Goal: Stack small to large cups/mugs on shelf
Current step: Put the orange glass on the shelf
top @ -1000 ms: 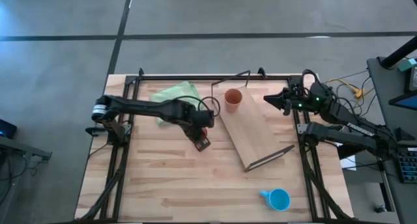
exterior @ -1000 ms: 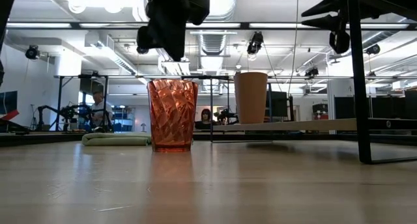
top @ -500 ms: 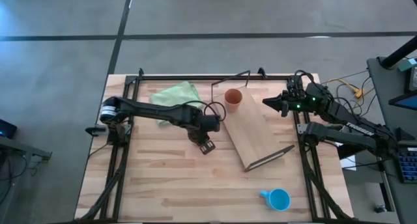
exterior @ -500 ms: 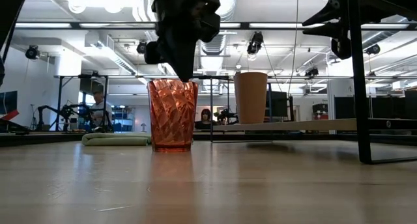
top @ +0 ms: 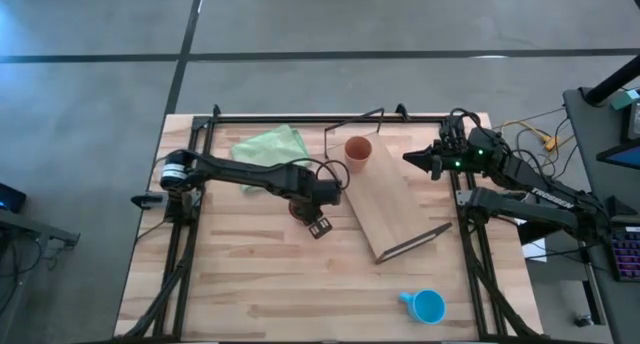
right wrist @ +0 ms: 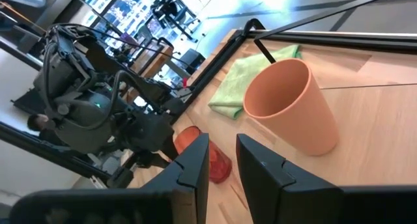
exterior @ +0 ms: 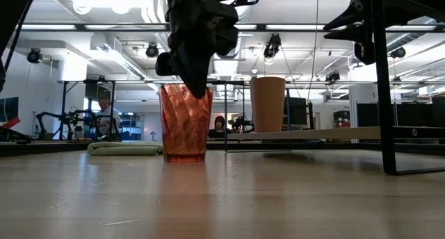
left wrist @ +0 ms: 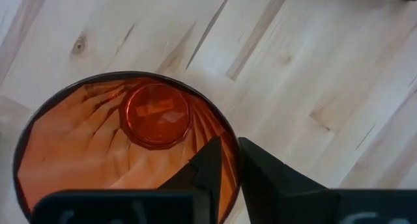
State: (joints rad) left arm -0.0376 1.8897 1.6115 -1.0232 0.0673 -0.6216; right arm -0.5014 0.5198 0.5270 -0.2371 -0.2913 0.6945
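In the overhead view, a green cloth (top: 268, 144) lies upper left of centre. Just below it the left gripper (top: 313, 222) pinches the rim of the red cup (exterior: 184, 122), one finger inside and one outside. The tan cup (top: 358, 151) stands on the shelf (top: 390, 206) at centre. At upper right the right gripper (top: 412, 156) hovers, fingers apart. The blue mug (top: 427, 306) sits lower right.

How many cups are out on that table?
3. A tan cup stands on the far end of the wooden shelf. A red cup sits on the table left of the shelf, under the left hand. A blue mug sits near the front right corner.
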